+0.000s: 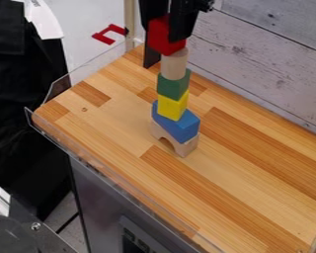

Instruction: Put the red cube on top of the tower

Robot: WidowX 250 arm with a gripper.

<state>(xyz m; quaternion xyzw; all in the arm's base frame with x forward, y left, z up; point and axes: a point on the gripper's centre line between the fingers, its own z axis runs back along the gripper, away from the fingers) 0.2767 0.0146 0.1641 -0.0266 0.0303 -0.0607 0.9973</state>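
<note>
- Red cube (160, 38) is seen clasped in the gripper (164, 50) at the top of the tower (173, 106), above its wooden cylinder (174, 64); contact cannot be confirmed.
- If released off-centre, the cube could be tipped off the tower.
- If lowered too hard or dragged sideways, the stack could be toppled.

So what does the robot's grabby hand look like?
The gripper is black, with two long, straight-sided fingers, a bit like flat bars. Up beside them is a small, knobbly black part. I can't make out any stickers or cables on it.
</note>
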